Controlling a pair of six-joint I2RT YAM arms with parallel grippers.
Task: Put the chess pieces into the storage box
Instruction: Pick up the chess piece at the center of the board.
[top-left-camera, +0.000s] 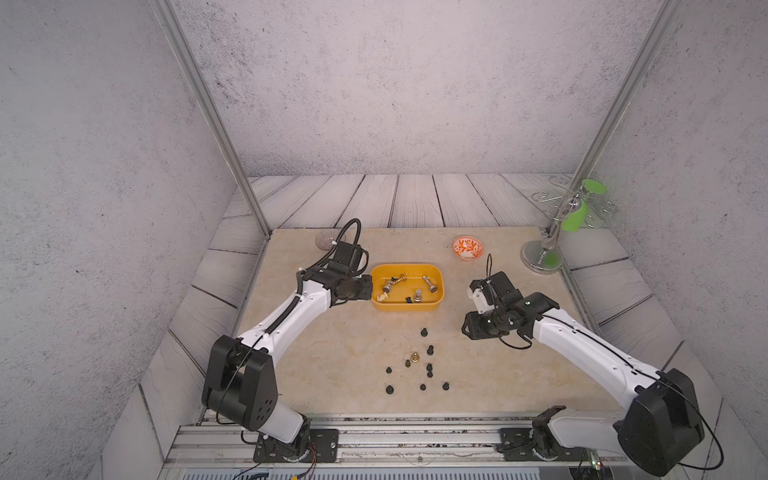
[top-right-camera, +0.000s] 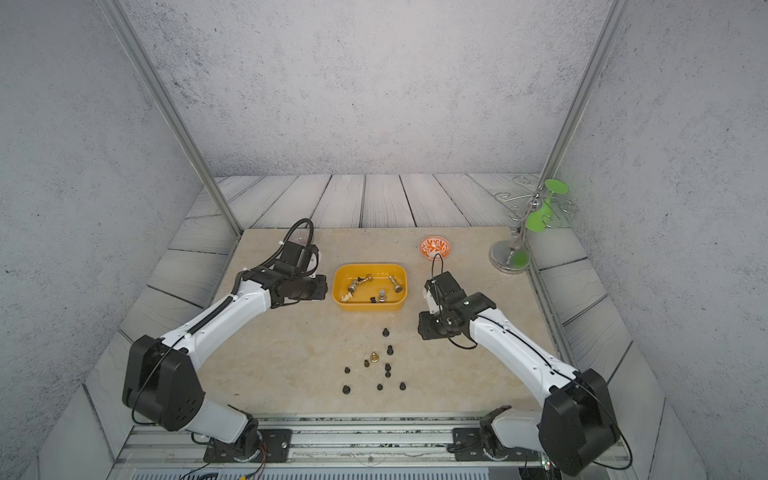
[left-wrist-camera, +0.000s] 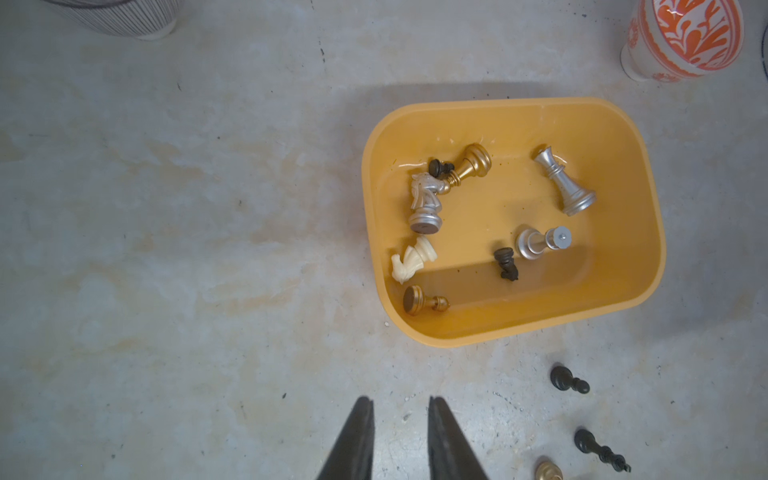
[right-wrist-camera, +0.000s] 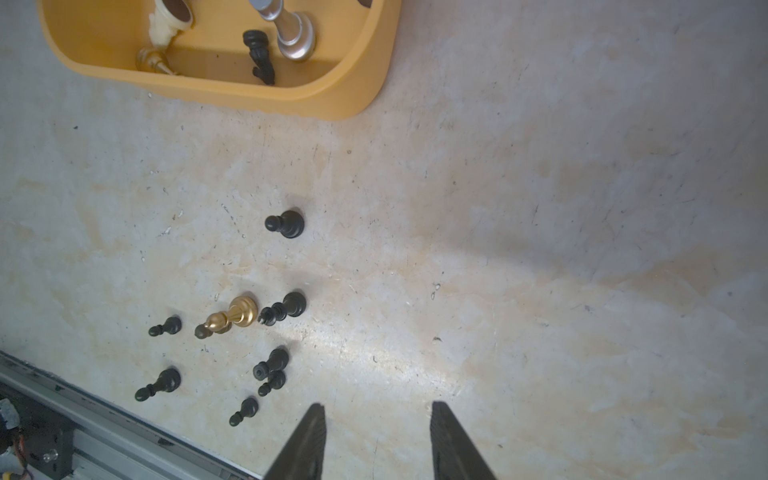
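- Beige table (top-left-camera: 332, 345) holds everything.
- Yellow storage box (top-left-camera: 405, 306) sits mid-table, between both arms.
- Empty left gripper (left-wrist-camera: 400, 401) hovers beside the box, jaws slightly apart; right gripper (right-wrist-camera: 378, 405) gapes wider, also empty.
- Small chess pieces (top-left-camera: 430, 284): some lie inside the box, others stand on the table nearby.

glossy plastic storage box (left-wrist-camera: 498, 199)
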